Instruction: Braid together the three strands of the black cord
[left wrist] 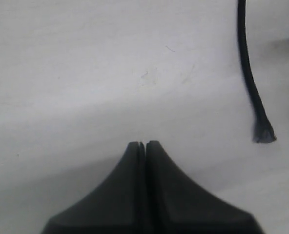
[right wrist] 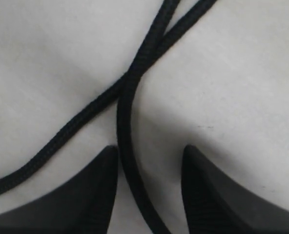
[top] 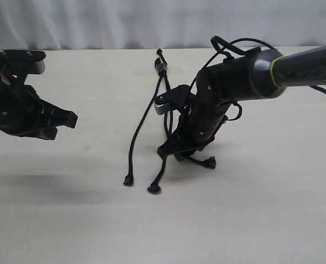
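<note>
Between the right gripper's parted fingers lies one strand.

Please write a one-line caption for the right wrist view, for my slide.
Open right claw straddles one black strand near its crossing with a second strand, over a pale table.

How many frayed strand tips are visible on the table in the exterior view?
3. The left tip lies farthest left, the middle tip beside it nearer the camera, the right tip just right of the right claw. None seems hidden.
</note>
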{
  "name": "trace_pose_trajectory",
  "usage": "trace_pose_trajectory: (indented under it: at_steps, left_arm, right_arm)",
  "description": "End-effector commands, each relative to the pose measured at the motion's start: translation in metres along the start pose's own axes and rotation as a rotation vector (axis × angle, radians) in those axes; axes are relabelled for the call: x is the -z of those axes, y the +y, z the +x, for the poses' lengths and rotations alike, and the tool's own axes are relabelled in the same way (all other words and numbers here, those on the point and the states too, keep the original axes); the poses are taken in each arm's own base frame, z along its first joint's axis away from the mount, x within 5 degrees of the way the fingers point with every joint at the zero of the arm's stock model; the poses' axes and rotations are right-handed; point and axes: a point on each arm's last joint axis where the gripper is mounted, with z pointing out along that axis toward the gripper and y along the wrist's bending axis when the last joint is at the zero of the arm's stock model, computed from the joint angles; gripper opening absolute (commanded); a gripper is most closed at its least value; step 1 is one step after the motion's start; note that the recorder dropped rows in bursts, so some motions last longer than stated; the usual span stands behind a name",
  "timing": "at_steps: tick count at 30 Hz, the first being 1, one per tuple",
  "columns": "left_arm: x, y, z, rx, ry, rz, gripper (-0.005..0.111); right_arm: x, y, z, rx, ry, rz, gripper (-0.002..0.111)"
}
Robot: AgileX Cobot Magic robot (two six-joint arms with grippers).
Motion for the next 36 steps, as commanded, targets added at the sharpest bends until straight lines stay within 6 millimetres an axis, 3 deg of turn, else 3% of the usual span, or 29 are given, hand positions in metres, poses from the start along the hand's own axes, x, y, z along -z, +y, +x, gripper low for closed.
trace_pose_trajectory:
  at_steps: [1, 5, 11, 16, 19, 26, 28, 31, 35, 36]
  left_arm:
    - [0.001, 0.000, -0.004, -0.005, -0.031, -0.004, 0.000]
    - [0.001, 0.000, -0.004, -0.005, -0.031, -0.004, 0.000]
    - [0.002, 0.000, -0.002, -0.005, -0.014, -0.003, 0.000]
    - [0.020, 0.009, -0.003, 0.025, -0.061, -0.011, 0.000]
    - [0.033, 0.016, -0.004, 0.049, -0.107, -0.017, 0.000]
    - [0.046, 0.020, -0.002, 0.063, -0.137, -0.019, 0.000]
    - [0.046, 0.020, -0.001, 0.063, -0.128, -0.019, 0.000]
    - [0.046, 0.020, -0.001, 0.065, -0.118, -0.017, 0.000]
    - [0.046, 0.020, 0.000, 0.065, -0.116, -0.017, 0.000]
    - [0.046, 0.020, 0.000, 0.065, -0.116, -0.017, 0.000]
  right_arm:
    - [-0.006, -0.001, -0.001, 0.015, 0.005, 0.005, 0.033]
    - [-0.004, 0.000, 0.001, 0.015, 0.023, 0.003, 0.004]
    - [0.034, 0.008, -0.011, -0.070, -0.044, -0.077, 0.004]
    - [0.056, 0.039, -0.028, -0.131, -0.195, -0.308, 0.004]
    - [0.048, 0.063, -0.035, -0.116, -0.262, -0.370, 0.004]
    - [-0.003, 0.105, -0.037, -0.136, -0.296, -0.354, 0.004]
    - [-0.014, 0.110, -0.036, -0.151, -0.270, -0.358, 0.007]
    - [-0.019, 0.112, -0.037, -0.196, -0.249, -0.368, 0.024]
    - [0.002, 0.111, -0.044, -0.171, -0.262, -0.392, 0.046]
    - [0.018, 0.109, -0.049, -0.146, -0.276, -0.393, 0.049]
